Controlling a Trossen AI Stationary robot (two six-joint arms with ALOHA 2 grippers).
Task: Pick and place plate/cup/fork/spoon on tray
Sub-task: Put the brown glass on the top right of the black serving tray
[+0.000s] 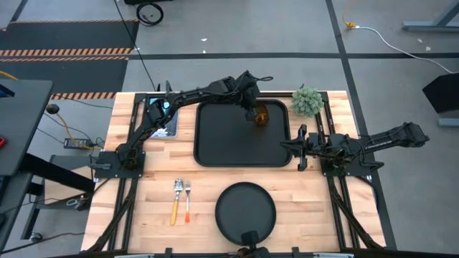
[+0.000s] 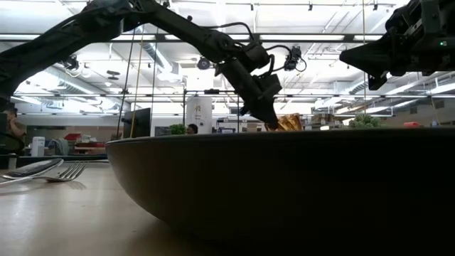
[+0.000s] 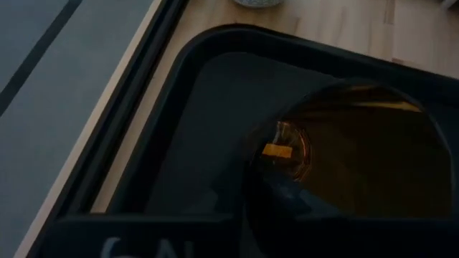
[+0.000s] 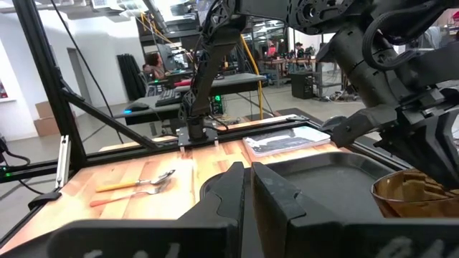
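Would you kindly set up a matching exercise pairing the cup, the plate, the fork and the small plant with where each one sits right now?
Things:
1. cup
2. plate
3. fork
4. plant

Places:
A. on the bare wood at the table's near edge, below the tray
B. beside the spoon, left of the plate
C. off the tray, by its far right corner
D. inside the tray, at the left gripper

Pairs: 1-D, 2-A, 3-B, 4-C

Two dark jointed arms, black cables, matte black pincers
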